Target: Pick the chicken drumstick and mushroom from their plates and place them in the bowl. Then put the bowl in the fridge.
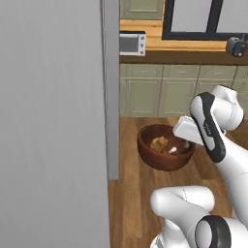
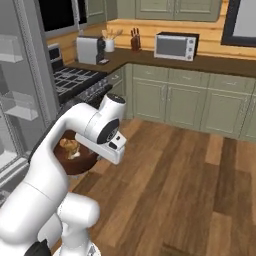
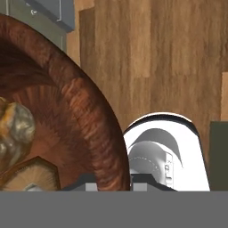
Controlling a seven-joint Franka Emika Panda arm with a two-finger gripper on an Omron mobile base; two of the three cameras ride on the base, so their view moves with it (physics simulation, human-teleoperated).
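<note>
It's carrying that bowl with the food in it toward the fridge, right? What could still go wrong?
The deep reddish-brown wooden bowl appears held only at its rim by the gripper, high above the wooden floor. It could tilt or slip, spilling the golden-brown chicken drumstick and pale mushroom. The grey fridge door stands close beside it, so the bowl might bump it.

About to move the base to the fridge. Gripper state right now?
Gripper: shut on the rim of the bowl, which it holds above the floor with the chicken drumstick and mushroom inside.

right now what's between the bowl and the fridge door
Nothing: in the left base view, bare wood floor separates the bowl from the fridge door.
</note>
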